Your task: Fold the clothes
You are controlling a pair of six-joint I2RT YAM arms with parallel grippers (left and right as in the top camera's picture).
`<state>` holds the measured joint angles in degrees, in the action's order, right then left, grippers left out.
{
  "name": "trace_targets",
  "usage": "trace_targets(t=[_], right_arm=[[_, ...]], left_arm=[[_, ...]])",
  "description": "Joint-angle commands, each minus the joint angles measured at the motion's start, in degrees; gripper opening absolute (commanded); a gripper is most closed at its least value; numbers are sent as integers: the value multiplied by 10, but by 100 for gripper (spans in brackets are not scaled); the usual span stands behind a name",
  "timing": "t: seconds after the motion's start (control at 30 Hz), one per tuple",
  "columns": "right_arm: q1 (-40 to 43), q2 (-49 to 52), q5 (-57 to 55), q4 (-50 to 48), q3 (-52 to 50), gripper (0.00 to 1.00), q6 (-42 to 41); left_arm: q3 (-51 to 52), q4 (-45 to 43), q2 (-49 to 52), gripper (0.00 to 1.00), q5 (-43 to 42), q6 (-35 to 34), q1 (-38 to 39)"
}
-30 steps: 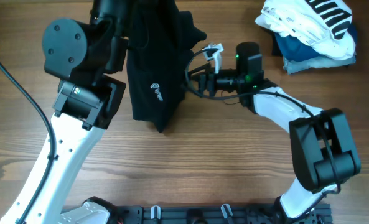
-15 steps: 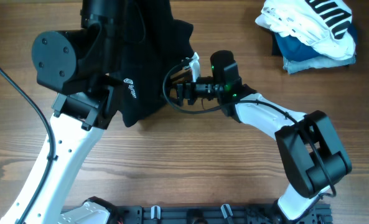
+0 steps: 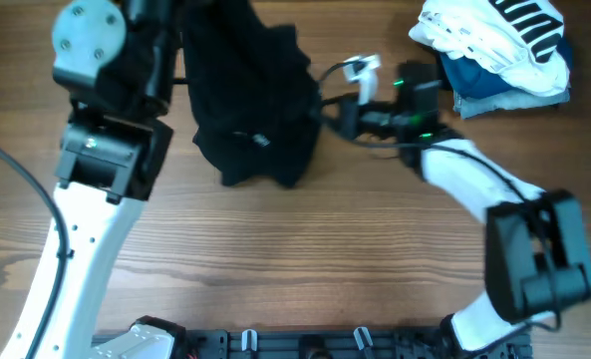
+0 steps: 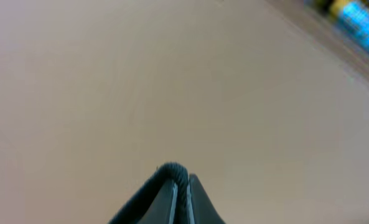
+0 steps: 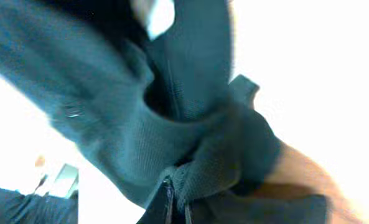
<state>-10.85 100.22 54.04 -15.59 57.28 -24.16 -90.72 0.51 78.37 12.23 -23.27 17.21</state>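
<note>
Overhead, left tool (image 4: 181,183), raised high, and outstretched right tool (image 5: 177,188) both clamp the clothes (image 3: 260,100).

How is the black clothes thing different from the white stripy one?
The black garment is plain with one small white mark; the striped garment is white with black stripes. The black garment is pinched by the left gripper and right gripper; the striped garment lies untouched on a blue garment. Both are soft, crumpled cloth, unfolded.
</note>
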Motion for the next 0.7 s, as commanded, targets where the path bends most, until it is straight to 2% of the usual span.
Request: trace_targets(t=[0.0, 0.07, 0.17, 0.27, 0.37, 0.5, 0.67], right_arm=[[59, -43, 23, 57, 34, 4, 66], [78, -48, -12, 147, 72, 4, 123], [76, -48, -161, 340, 169, 4, 229], [69, -49, -299, 462, 260, 4, 264], [70, -49, -336, 519, 334, 4, 271], [70, -50, -349, 567, 436, 4, 274], [70, -61, -370, 685, 553, 4, 289]], left_arm=[[-9, 31, -20, 4, 5, 5, -58], [-9, 41, -20, 4, -9, 5, -83], [-9, 59, -20, 4, -42, 5, -97], [-9, 99, -20, 4, -45, 7, -96], [-9, 136, -19, 4, -45, 40, -96], [-9, 123, -28, 4, -45, 71, -96], [-11, 128, -97, 4, -42, 96, -96]])
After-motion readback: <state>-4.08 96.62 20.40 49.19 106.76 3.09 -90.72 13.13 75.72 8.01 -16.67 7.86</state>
